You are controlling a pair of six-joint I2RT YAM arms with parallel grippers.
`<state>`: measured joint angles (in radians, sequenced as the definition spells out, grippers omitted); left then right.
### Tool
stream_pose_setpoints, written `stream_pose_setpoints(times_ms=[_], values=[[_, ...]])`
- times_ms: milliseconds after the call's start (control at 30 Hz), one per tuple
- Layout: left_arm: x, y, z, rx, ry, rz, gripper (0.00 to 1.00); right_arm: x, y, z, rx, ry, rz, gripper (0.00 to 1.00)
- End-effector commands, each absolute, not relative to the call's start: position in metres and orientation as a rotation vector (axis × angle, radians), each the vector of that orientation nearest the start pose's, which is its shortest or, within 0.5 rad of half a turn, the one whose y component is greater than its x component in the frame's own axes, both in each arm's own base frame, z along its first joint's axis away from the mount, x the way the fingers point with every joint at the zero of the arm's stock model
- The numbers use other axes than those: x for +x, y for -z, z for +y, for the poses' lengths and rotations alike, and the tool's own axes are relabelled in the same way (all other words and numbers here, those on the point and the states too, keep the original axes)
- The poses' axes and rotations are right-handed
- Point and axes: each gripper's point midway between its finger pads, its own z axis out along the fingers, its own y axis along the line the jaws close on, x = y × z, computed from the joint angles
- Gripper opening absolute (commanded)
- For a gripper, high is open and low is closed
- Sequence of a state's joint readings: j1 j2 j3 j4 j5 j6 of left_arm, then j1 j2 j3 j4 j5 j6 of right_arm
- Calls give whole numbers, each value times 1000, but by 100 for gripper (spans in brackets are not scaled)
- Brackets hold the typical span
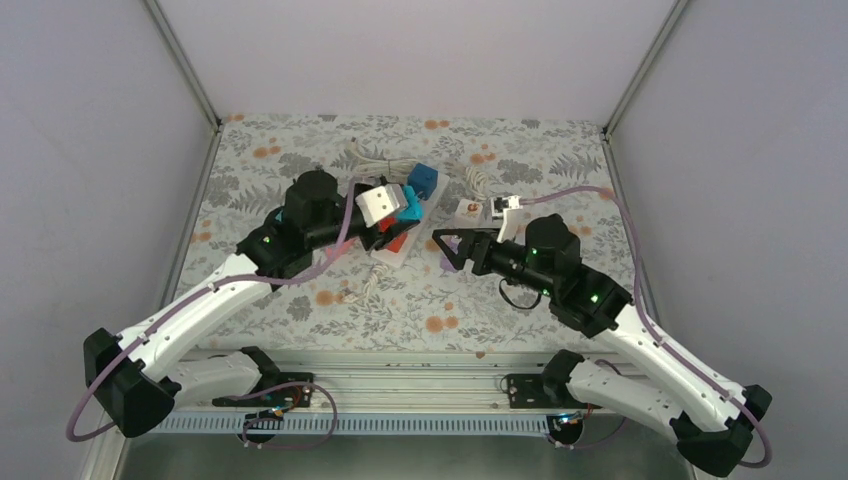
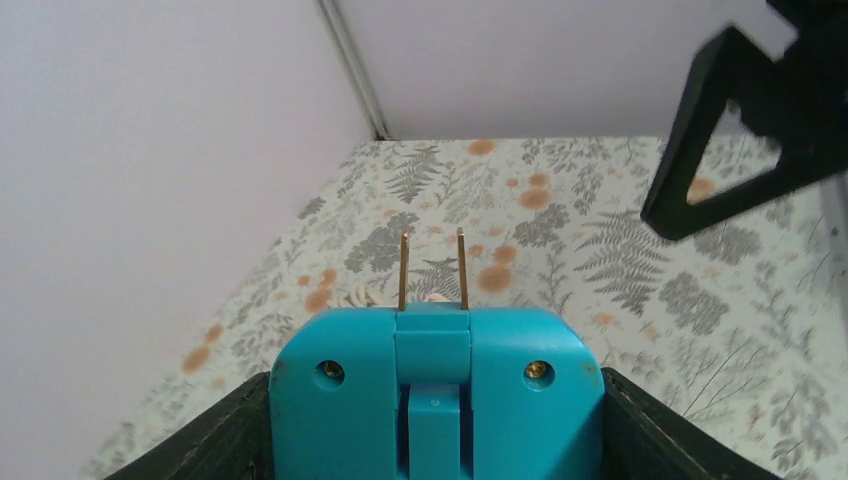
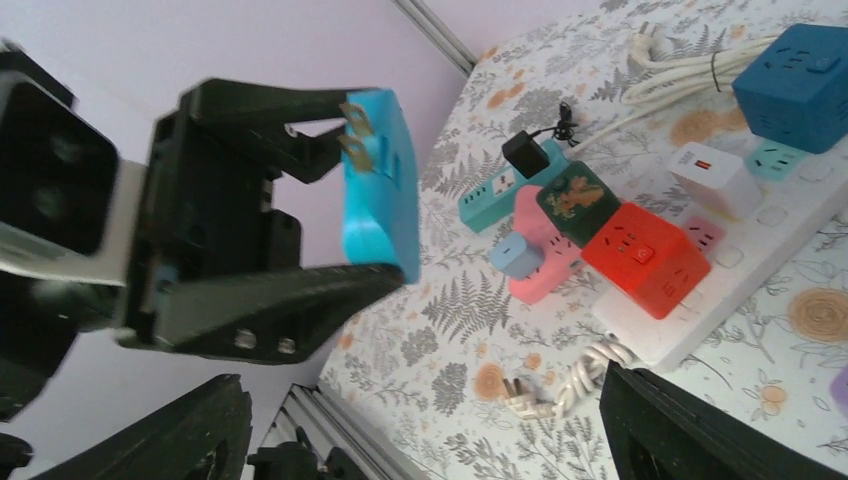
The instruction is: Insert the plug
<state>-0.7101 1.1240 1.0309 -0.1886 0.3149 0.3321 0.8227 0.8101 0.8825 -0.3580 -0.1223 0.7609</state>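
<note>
Plug (image 2: 435,385), teal w/ two brass prongs, sits clamped btwn the left fingers (image 2: 205,440), held up off the counter (image 2: 560,200). Prongs seem turned away from the strip. Right fingers (image 3: 190,430) are spread wide, holding nothing, hovering just beside it. To do this well, IMO: roll the wrist so the prongs face down, square to a free socket on the white power strip (image 3: 690,315), then press straight, no rocking. Free sockets look to sit right by the red cube (image 3: 640,255) & white adapter (image 3: 715,180), so room is tight; come in vertically. The right fingers are near on one side, so any swing should be small.
</note>
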Motion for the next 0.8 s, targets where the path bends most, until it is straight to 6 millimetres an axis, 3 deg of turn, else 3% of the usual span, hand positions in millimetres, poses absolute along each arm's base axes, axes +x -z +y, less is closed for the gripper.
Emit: stream_pose_setpoints(times_ms=[0, 167, 367, 567, 767], values=[[248, -317, -294, 1318, 387, 1291, 59, 195, -335, 246, -137, -1237, 2004, 90], [239, -298, -296, 1430, 356, 1255, 59, 203, -332, 253, -174, -1191, 2031, 89], [224, -268, -299, 1551, 358, 1215, 60, 215, -313, 266, -185, -1143, 2097, 84], [219, -250, -296, 1596, 331, 1196, 61, 224, -301, 287, -262, -1137, 2146, 67], [213, -249, -290, 1608, 302, 1164, 61, 227, -288, 299, -312, -1148, 2171, 53]])
